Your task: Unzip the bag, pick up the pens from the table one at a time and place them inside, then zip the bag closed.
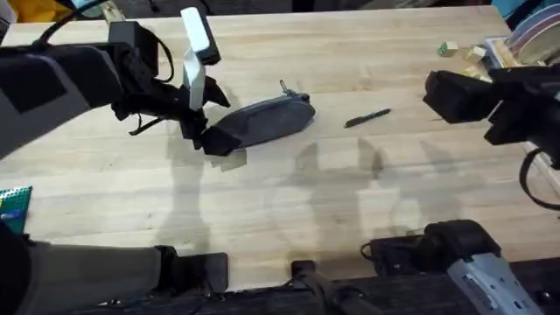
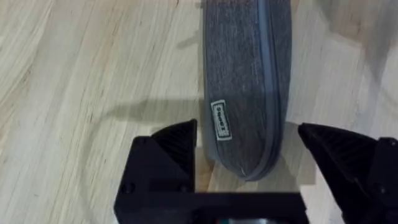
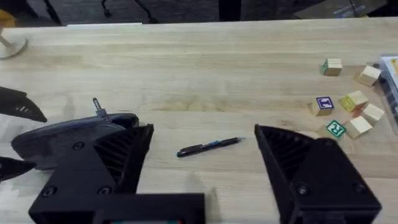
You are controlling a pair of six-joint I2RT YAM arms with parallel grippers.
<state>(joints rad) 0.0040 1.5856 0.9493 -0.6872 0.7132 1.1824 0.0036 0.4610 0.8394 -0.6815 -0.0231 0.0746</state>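
The grey bag [image 1: 267, 118] lies zipped on the table [image 1: 289, 201] left of centre, its small dark pull tab [image 1: 284, 87] at the far end. My left gripper [image 1: 219, 138] stands open at the bag's near left end. In the left wrist view its fingers [image 2: 174, 146] straddle the rounded end of the bag [image 2: 249, 81] without closing on it. One black pen [image 1: 367, 117] lies to the right of the bag. My right gripper [image 1: 451, 96] hovers open at the right, apart from the pen. In the right wrist view the pen [image 3: 208, 146] lies ahead between the fingers [image 3: 305, 168].
Several small wooden blocks [image 3: 348, 112] sit at the far right, near stacked items at the table's corner [image 1: 525, 44]. A green studded building plate lies at the left edge. Bare wood spreads in front of the bag and pen.
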